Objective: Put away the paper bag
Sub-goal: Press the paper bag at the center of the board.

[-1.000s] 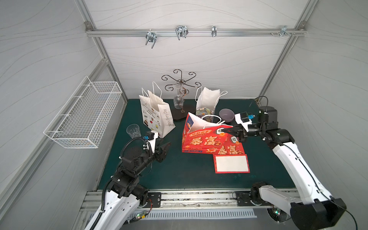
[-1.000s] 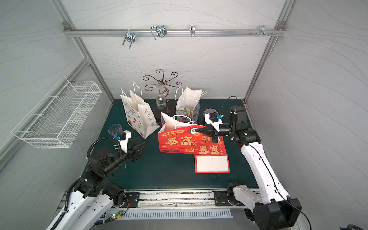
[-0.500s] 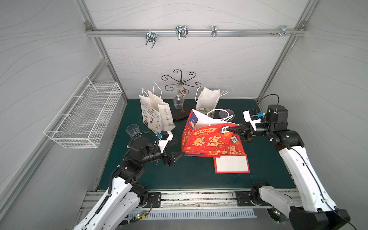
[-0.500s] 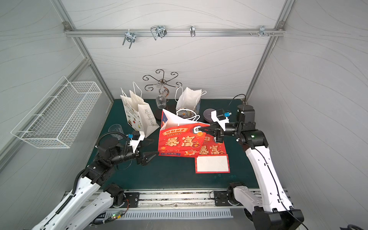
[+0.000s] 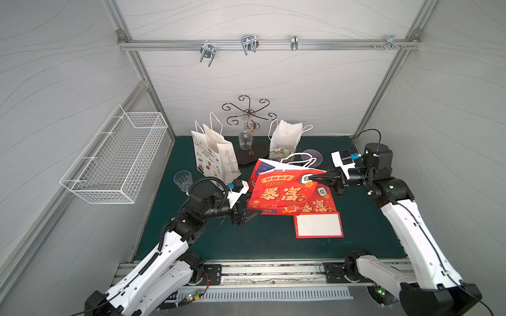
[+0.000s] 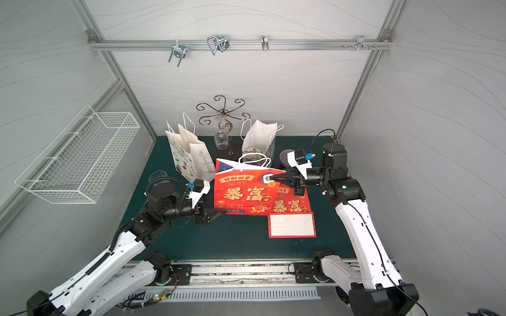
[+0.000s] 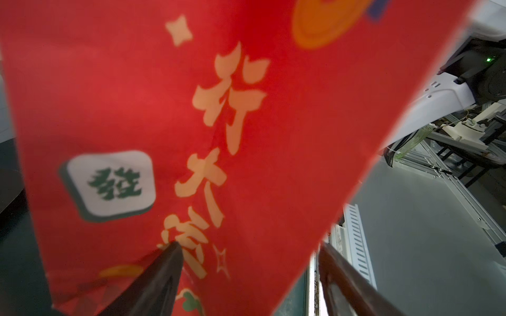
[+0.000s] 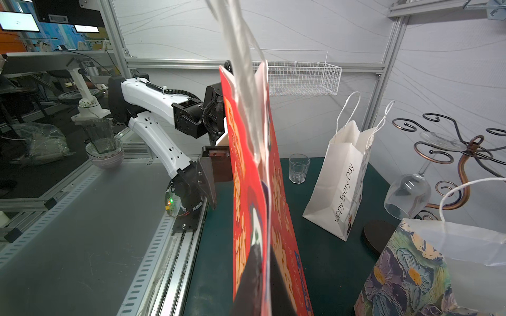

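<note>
White wire-grid basket (image 5: pixel 115 158) on wall, well apart from left gripper (image 5: pixel 252 214). Red glossy paper bag (image 5: pixel 284 191), flat-folded, gold lettering, white cord handles, hangs upright between both grippers. Left gripper: jaws spread wide, bag's lower corner between them, grip not closed. Right gripper (image 5: pixel 312 179): jaws clamped tight, pinching bag's top corner.

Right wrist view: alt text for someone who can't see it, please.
A flattened red paper bag, edge-on, fills the center, with the left gripper open beside its far edge. Behind: a white paper bag, a glass tumbler, a wire basket.
</note>
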Controlling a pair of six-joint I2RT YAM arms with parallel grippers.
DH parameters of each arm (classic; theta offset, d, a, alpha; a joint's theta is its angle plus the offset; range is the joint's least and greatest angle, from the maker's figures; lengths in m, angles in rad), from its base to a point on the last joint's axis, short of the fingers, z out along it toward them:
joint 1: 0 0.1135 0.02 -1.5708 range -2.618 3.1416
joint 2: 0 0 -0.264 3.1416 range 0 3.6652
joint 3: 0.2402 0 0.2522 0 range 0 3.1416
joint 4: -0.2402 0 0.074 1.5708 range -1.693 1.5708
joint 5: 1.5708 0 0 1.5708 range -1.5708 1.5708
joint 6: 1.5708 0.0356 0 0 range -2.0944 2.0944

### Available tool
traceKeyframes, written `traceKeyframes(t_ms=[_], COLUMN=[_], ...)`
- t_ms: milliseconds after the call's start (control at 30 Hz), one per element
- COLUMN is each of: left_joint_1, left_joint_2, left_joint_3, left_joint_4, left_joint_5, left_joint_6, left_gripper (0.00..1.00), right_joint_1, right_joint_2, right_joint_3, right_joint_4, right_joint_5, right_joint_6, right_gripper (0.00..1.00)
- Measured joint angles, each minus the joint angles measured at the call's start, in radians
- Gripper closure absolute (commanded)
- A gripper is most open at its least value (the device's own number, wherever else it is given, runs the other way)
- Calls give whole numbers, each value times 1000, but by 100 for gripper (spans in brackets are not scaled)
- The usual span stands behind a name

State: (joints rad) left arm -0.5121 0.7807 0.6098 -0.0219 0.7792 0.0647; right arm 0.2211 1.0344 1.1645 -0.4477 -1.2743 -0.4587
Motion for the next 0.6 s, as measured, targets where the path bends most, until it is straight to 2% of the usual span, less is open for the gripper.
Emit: traceKeyframes(t_ms=[167,300,600], left_joint_1=[-3,-4,-4], left_joint_2=[5,13,97], left_joint_3=[25,58,196], left_joint_4=[27,59,156], left_joint_5=[-4,-8,12], left_joint_6=[-3,-19,-92], left_gripper=[35,40,38], right_joint_1=[3,9,35], right_joint_2=[6,8,25], right_joint_3=[-11,-11,-11], right_joint_4=[0,-6,-48], right_joint_5=[3,3,21], right_joint_6=[-5,-13,-64], right_gripper=[100,100,100])
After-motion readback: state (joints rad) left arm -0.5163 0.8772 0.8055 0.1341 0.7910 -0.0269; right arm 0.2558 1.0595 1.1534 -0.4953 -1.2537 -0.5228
